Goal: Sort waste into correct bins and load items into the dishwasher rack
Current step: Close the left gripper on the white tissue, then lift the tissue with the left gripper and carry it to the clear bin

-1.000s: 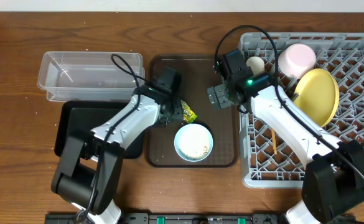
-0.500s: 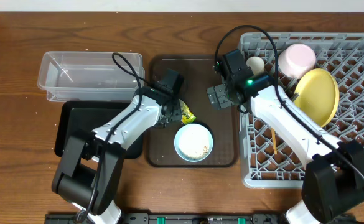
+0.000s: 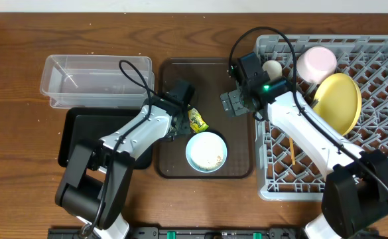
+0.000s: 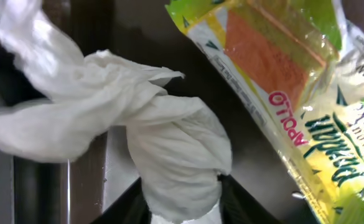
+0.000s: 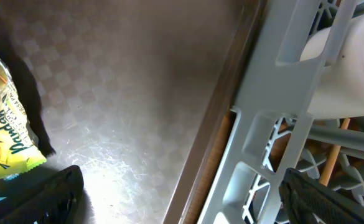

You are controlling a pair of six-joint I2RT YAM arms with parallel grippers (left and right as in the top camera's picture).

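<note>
Closely, the left wrist view shows what the overhead cannot: the left gripper [image 4: 182, 214] pinches the tissue [image 4: 163, 143] between its dark fingers, the white paper bunched at the pinch and fanning out in loose folds. From overhead the arm hides that tissue. Only the snack wrapper [image 3: 197, 120] shows just beside the fingers, glossy green-yellow with an orange panel, lying on the brown serving tray [image 3: 207, 79] near the light blue bowl [image 3: 206, 151], which holds white rice scraps [image 3: 210, 159]. The right gripper [image 3: 232, 104] hovers over bare tray, with the dishwasher rack [image 3: 379, 166] wall close on its right; its wrist view shows the fingers spread wide with nothing between. The clear container [image 3: 97, 81] and black tray [image 3: 81, 136] sit well left.
</note>
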